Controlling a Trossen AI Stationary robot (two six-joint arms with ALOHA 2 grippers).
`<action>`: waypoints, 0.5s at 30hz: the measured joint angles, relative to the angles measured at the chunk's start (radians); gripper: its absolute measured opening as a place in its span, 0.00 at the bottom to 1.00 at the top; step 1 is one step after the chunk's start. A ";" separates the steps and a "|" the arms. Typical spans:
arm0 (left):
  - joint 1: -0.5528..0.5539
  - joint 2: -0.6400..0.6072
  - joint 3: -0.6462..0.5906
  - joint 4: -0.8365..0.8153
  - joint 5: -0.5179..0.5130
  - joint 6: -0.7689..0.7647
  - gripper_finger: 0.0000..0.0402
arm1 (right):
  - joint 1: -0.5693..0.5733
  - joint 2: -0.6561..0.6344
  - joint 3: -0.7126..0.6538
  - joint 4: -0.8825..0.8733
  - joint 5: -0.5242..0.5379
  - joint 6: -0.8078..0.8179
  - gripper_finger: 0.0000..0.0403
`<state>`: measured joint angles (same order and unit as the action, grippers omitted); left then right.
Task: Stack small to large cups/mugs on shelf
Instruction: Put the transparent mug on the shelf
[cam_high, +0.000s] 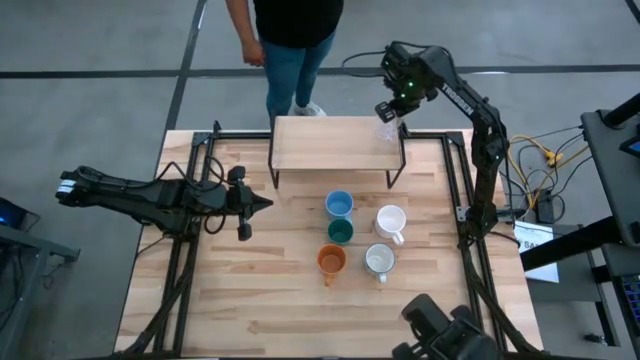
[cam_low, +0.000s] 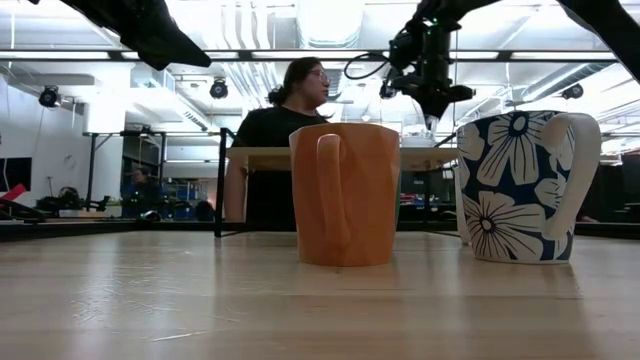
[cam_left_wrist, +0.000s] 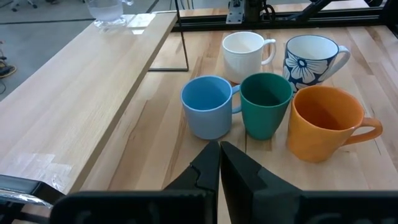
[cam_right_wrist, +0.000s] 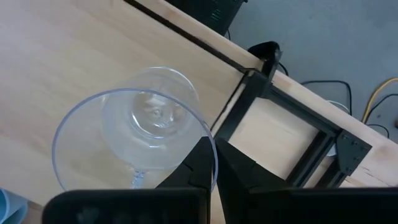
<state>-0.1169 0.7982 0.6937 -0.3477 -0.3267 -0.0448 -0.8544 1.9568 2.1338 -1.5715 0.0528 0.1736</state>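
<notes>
A clear glass (cam_right_wrist: 134, 140) is over the right end of the light-wood shelf (cam_high: 330, 143) at the table's far side, with my right gripper (cam_right_wrist: 214, 152) shut on it. Whether its base touches the plank, I cannot tell. In the high view the glass (cam_high: 387, 131) shows just below that gripper (cam_high: 393, 115). On the table in front of the shelf stand a light blue mug (cam_high: 339, 204), a dark green cup (cam_high: 341, 232), an orange mug (cam_high: 331, 261), a white mug (cam_high: 390, 221) and a flower-patterned mug (cam_high: 379, 260). My left gripper (cam_high: 268, 203) hovers shut, left of the mugs. My right gripper holds the glass by its rim (cam_right_wrist: 208, 140), one finger inside the mouth and one outside. The fingers come from above, pointing down. The glass stays upright below them, mouth up.
A person (cam_high: 290, 40) stands just beyond the table's far edge, behind the shelf. Black frame rails (cam_high: 455, 180) run along the table's left and right sides. Bare shelf top stretches left of the glass.
</notes>
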 joint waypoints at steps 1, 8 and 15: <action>0.000 0.000 0.000 0.000 0.000 0.000 0.00 | -0.004 0.000 0.000 0.000 0.000 -0.002 0.02; 0.000 0.000 0.000 0.000 0.000 0.000 0.00 | -0.019 0.000 0.000 0.000 0.000 -0.017 0.02; 0.000 0.000 0.000 0.000 0.000 0.000 0.00 | -0.025 0.002 0.000 0.001 0.000 -0.032 0.02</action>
<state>-0.1169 0.7982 0.6937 -0.3473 -0.3267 -0.0448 -0.8799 1.9584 2.1334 -1.5703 0.0530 0.1414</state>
